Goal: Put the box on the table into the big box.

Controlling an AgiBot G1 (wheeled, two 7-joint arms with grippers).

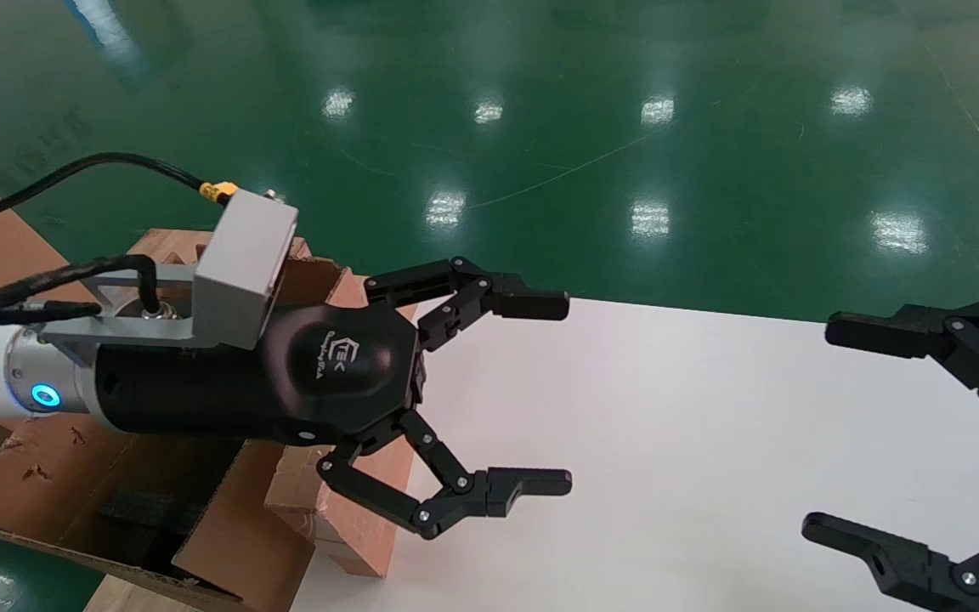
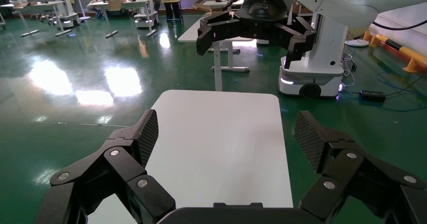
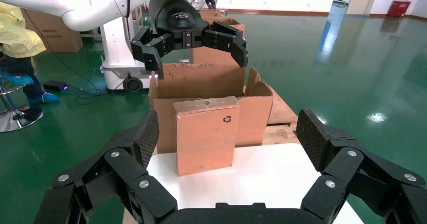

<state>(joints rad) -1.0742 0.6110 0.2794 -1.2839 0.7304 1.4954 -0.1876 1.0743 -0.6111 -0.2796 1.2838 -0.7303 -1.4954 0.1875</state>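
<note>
Here the box (image 3: pixel 206 135) stands upright at the edge of the table (image 1: pixel 668 442), on the robot's left side, its back face just against the big box (image 3: pixel 254 114), whose torn flaps rise behind it and beside it. The left gripper (image 1: pixel 489 395) hovers above that table edge and the boxes with its fingers wide apart and holding nothing. The right gripper (image 1: pixel 923 442) hangs over the opposite side of the table, fingers also spread and empty, and a wide bare white surface lies between the two.
</note>
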